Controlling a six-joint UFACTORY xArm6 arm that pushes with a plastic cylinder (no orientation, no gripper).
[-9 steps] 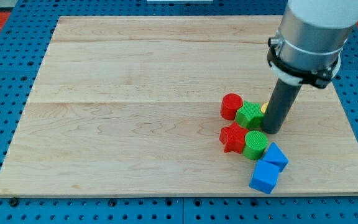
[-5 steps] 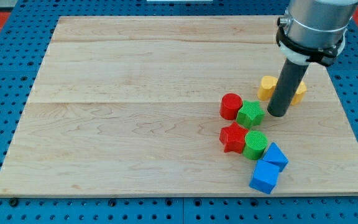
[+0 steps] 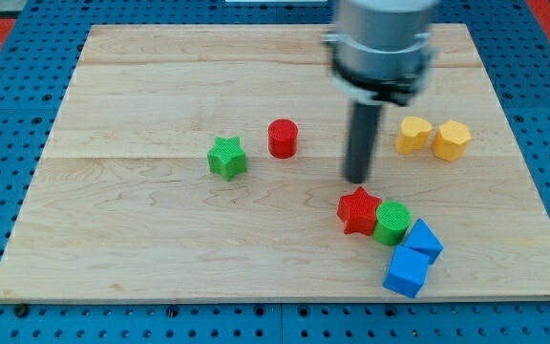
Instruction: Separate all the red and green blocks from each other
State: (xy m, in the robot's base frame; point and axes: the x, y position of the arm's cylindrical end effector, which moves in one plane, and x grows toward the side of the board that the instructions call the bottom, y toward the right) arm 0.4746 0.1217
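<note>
My tip [image 3: 356,179] rests on the board just above the red star block [image 3: 358,211], with a small gap between them. The red star touches the green cylinder [image 3: 392,222] on its right. The red cylinder [image 3: 283,138] stands alone to the upper left of my tip. The green star block [image 3: 227,158] lies further left, apart from the red cylinder.
Two yellow blocks [image 3: 413,135] [image 3: 452,139] sit side by side at the right. A blue triangle and a blue cube lie below right of the green cylinder, the upper one touching it. The wooden board [image 3: 160,248] sits on a blue pegboard.
My tip has swept left from beside the green star. The green star and red cylinder have slid left and now lie apart. The red star and green cylinder have not moved.
</note>
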